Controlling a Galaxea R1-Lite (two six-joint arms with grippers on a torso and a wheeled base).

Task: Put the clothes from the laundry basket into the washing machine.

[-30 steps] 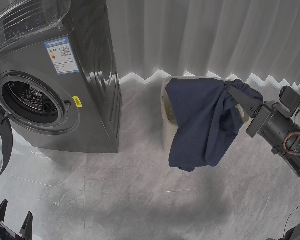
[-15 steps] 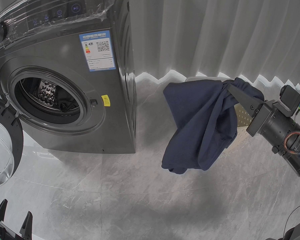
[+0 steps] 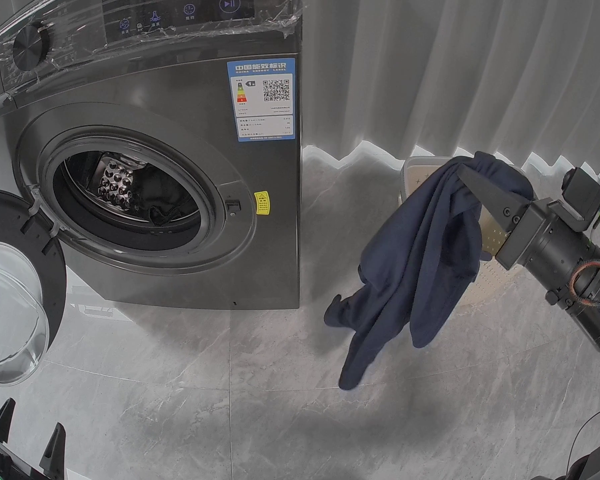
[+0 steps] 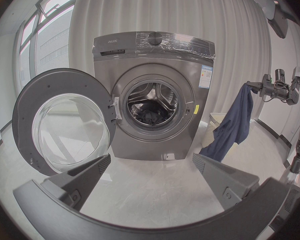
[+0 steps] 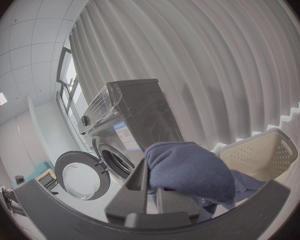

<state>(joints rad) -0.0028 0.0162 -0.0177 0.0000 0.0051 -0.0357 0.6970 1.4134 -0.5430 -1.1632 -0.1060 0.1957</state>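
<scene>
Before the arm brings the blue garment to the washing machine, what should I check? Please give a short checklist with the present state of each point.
1. Grip: right gripper shut on garment: ok.
2. Machine door open: ok.
3. Room in drum above the dark clothes: ok.
4. Low end of garment off the floor: cannot tell.
5. Path: left gripper open, low, clear of the opening: ok.
6. Nothing left in basket: cannot tell.

Right arm loaded, left arm low.
Black right pincer (image 3: pixel 461 170), arm outstretched, clamps a hanging navy cloth garment (image 3: pixel 413 261); black left pincer (image 3: pixel 32 416) sits low, fingers spread apart.
</scene>
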